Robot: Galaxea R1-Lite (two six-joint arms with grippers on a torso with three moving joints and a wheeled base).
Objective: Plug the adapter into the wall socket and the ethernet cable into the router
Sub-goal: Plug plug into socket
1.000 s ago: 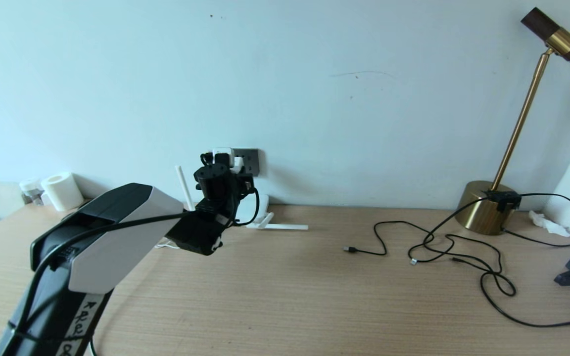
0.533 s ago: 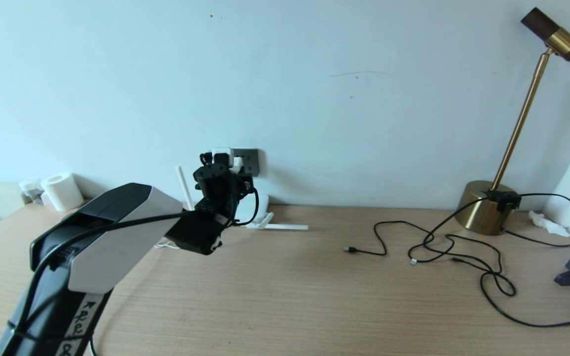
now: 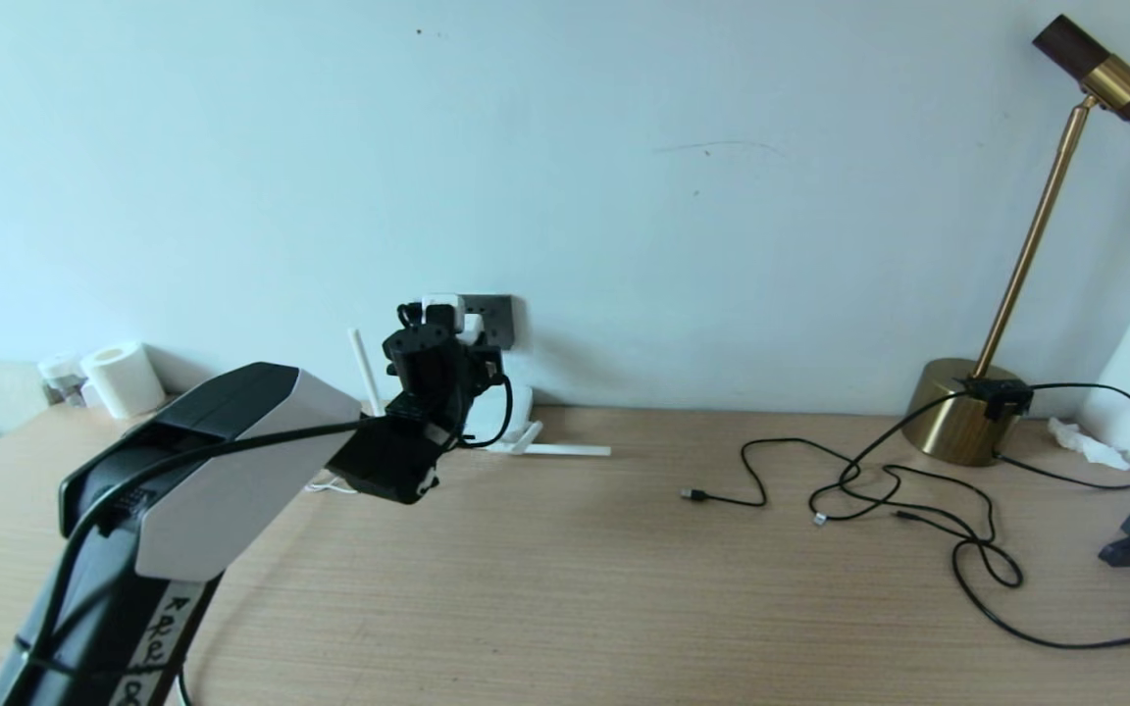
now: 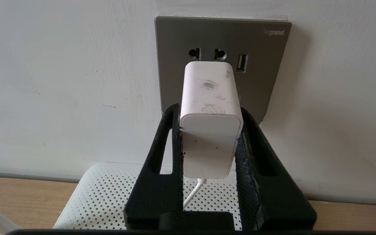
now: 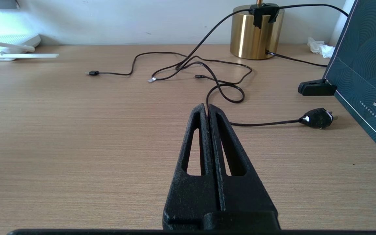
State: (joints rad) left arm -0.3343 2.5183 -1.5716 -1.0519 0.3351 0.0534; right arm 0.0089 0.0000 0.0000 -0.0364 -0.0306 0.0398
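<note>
Grippers, two. My left gripper (image 4: 209, 112) is raised at the wall, its fingers (image 4: 171, 143) pressed against both sides of the adapter (image 4: 211, 120) and gripping it. Adapter: white block, thin white cord hanging from its rear, front end up against the wall socket (image 4: 259, 65); whether its pins are fully seated I cannot tell, as the body hides them. Wall socket: dark grey plate, two round holes and a slot visible above the adapter. Router (image 4: 109, 195): white perforated box on the desk (image 3: 565, 588) directly beneath the socket, one antenna (image 3: 361, 373) upright, another lying flat.

My right gripper (image 5: 207, 109) hovers low over the desk well to the right, fingers pressed together, holding nothing. Black cables (image 5: 220, 88) lie in loose loops ahead of it, near a brass lamp base (image 5: 256, 36); which of them is the ethernet cable is unclear.
</note>
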